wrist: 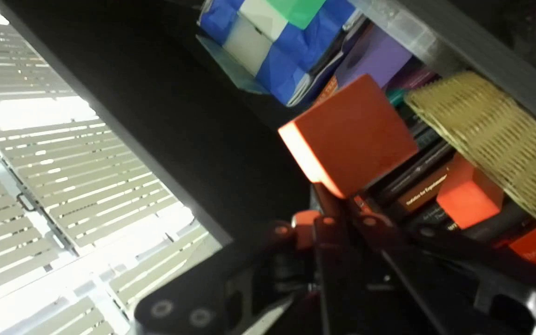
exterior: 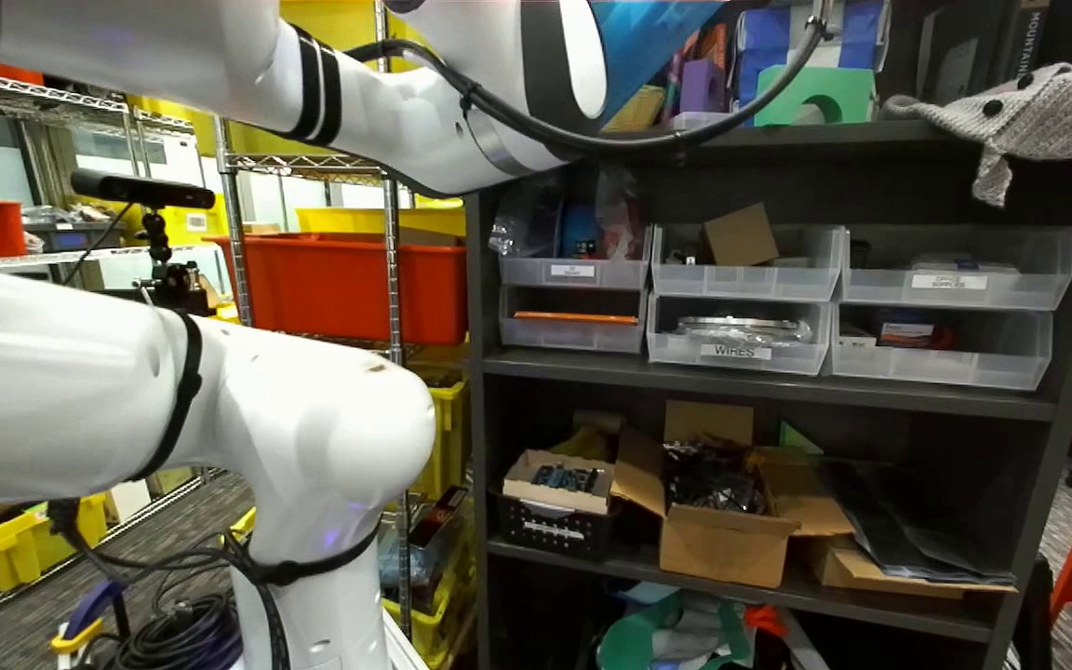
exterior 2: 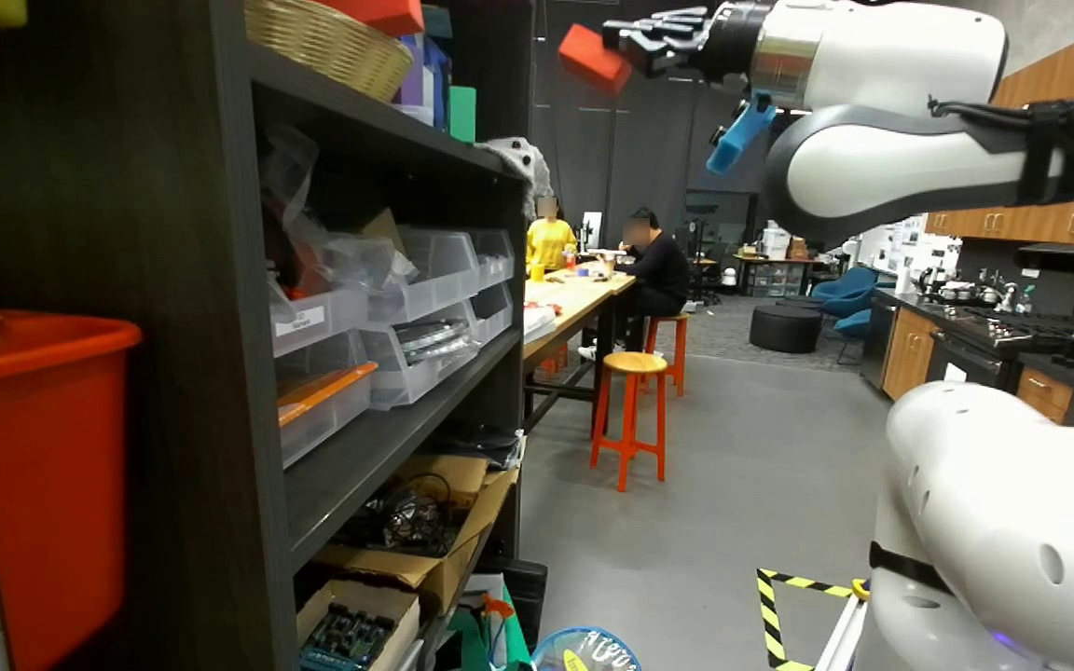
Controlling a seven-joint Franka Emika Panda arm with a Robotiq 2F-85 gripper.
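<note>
Nearest our lens in the wrist view, the gripper [wrist: 342,207] spread darkly across the bottom of the frame. We saw its fingers set narrow, pinching the red block [wrist: 358,135] by its lower corner; the block sat tilted, right of centre. In an exterior view we found the same block at the top middle, held in the air at the gripper's end, against a dark curtain [exterior 2: 574,140].

Around it in the wrist view we saw the basket [wrist: 496,135] at the right, and just left of its lower end a second block [wrist: 470,197], also red, in front of books [wrist: 424,190]. We could not tell whether that block touched the basket. Higher in the frame we saw the purple block [wrist: 375,56], the package [wrist: 282,56] to its left and the green block [wrist: 298,9] at the top edge.

In an exterior view the white arm [exterior: 331,409] loomed at the left. At the upper right, the knit toy [exterior: 1038,121] lay partly over the shelf [exterior: 824,136] edge; bins [exterior: 745,277] stood in two rows below, and lower still a carton [exterior: 722,549]. In an exterior view we saw two people [exterior 2: 660,266] near a stool [exterior 2: 635,362].
</note>
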